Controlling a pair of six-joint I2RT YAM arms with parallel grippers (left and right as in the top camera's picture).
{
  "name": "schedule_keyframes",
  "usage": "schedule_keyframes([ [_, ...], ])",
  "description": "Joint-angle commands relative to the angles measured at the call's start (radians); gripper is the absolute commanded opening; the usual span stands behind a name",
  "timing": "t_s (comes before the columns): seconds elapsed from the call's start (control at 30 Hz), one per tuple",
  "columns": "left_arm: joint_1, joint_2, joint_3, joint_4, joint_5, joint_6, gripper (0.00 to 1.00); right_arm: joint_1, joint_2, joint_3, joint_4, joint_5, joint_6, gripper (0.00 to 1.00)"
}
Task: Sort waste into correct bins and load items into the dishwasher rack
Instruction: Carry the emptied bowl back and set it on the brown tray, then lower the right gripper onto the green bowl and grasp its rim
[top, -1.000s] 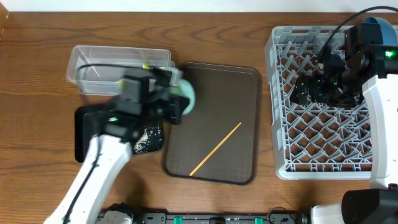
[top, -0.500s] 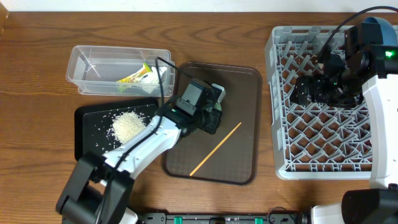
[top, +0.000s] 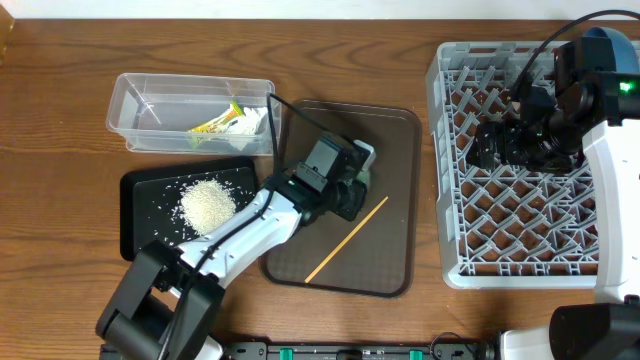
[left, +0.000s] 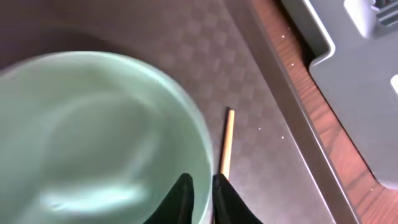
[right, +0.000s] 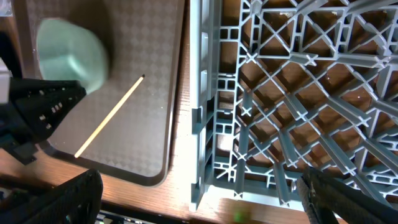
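My left gripper (left: 202, 193) is starting to open at the rim of the pale mint bowl (left: 93, 137) over the brown tray; in the overhead view only the bowl's edge (top: 363, 178) shows under the wrist. The thin wooden stick (top: 347, 238) lies on the tray beside it. The rice heap (top: 207, 203) lies in the black bin (top: 135, 215). The snack wrapper (top: 220, 122) and white tissue (top: 256, 120) are in the clear tub (top: 140, 105). My right gripper (top: 492, 145) is open and empty above the grey rack (top: 520, 230). A blue dish shows in part behind my right arm.
The flat brown tray (top: 390, 150) lies between the bins and the rack. Loose rice grains are scattered across the black bin's floor. The rack's left wall (right: 199, 93) stands close to the tray's right edge. Bare wooden table surrounds everything.
My left arm has swung right from over the black bin to over the brown tray, carrying the mint bowl. The rice heap now shows in the black bin. The right arm has not moved.
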Motion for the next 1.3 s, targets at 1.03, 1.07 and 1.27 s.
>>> schedule_keyframes([
  [1.03,0.763,-0.356,0.003,-0.515,-0.277,-0.023,0.66,0.008,-0.01,0.002,0.0,-0.004,0.008,0.99],
  [1.07,0.783,-0.356,0.003,-0.518,-0.277,-0.023,0.7,0.008,-0.01,0.002,0.0,-0.004,0.008,0.99],
  [1.27,0.83,-0.356,0.003,-0.521,-0.275,-0.023,0.87,0.008,-0.01,0.002,0.0,-0.004,0.008,0.99],
])
